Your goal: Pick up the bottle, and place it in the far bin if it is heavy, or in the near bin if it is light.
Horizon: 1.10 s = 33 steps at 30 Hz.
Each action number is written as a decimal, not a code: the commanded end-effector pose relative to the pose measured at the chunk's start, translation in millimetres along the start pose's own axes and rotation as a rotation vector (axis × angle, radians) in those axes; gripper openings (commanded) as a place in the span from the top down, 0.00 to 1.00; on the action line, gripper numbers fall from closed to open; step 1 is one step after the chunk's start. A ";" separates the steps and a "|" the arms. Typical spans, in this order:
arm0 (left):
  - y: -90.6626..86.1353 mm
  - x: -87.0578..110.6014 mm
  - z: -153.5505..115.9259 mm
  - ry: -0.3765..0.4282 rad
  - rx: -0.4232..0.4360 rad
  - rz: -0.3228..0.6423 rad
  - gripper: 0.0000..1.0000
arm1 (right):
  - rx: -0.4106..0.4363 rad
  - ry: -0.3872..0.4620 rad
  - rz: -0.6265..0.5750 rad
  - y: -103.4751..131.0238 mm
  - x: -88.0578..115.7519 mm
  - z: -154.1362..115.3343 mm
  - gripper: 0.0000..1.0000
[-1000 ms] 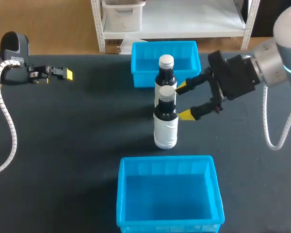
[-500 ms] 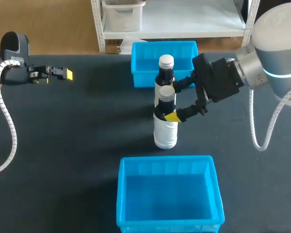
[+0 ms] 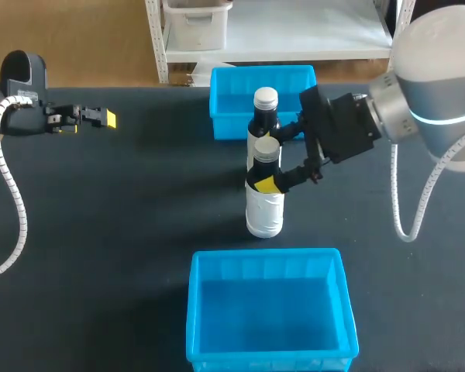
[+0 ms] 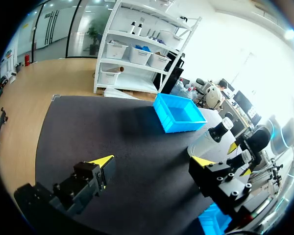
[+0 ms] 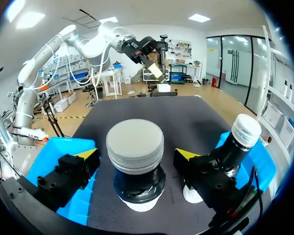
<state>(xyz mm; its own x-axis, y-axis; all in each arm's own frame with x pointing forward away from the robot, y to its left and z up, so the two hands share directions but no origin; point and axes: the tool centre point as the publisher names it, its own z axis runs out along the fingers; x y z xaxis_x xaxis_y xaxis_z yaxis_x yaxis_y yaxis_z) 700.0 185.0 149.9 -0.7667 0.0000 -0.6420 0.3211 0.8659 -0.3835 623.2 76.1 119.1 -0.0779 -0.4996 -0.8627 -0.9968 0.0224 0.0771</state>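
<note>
The right tool [image 5: 137, 155] is spread astride the neck of the bottle [image 3: 265, 209]. It should close squarely under the cap [image 5: 134, 139], clear of the second bottle [image 5: 235, 142] just beside one finger.

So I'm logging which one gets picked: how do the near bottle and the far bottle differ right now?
The near bottle stands between the right gripper's open fingers, at neck height; the far bottle stands outside them. The far bottle stands close in front of the far bin; the near bottle stands farther from it. Both are upright and dark, with white caps and white labels.
</note>
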 end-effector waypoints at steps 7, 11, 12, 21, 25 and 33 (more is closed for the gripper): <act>0.0 0.0 0.0 0.000 0.000 0.000 0.00 | 0.034 -0.006 0.004 0.6 -3.8 0.1 0.09; 0.0 0.0 0.0 0.000 0.000 0.000 0.00 | 0.038 -0.009 0.009 0.7 -3.8 -0.1 0.10; 0.0 0.0 0.0 0.000 0.000 0.000 0.00 | 0.039 -0.009 0.009 0.8 -3.8 -0.1 0.11; 0.0 0.0 0.0 0.000 0.000 0.000 0.00 | 0.034 -0.011 0.013 3.9 -1.9 -2.2 0.17; 0.0 0.0 0.0 0.000 0.000 0.000 0.00 | 0.034 -0.012 0.015 4.6 -1.2 -3.0 0.29; 0.0 0.0 0.0 0.000 0.000 0.000 0.00 | 0.034 -0.014 0.018 4.3 -0.2 -3.1 0.32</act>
<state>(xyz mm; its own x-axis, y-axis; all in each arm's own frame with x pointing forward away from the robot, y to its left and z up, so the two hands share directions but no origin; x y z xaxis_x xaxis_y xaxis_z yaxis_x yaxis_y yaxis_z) 700.0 185.0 149.9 -0.7667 0.0000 -0.6420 0.3211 0.8659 -0.3835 619.6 74.5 121.2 -0.0962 -0.4893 -0.8668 -0.9953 0.0600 0.0766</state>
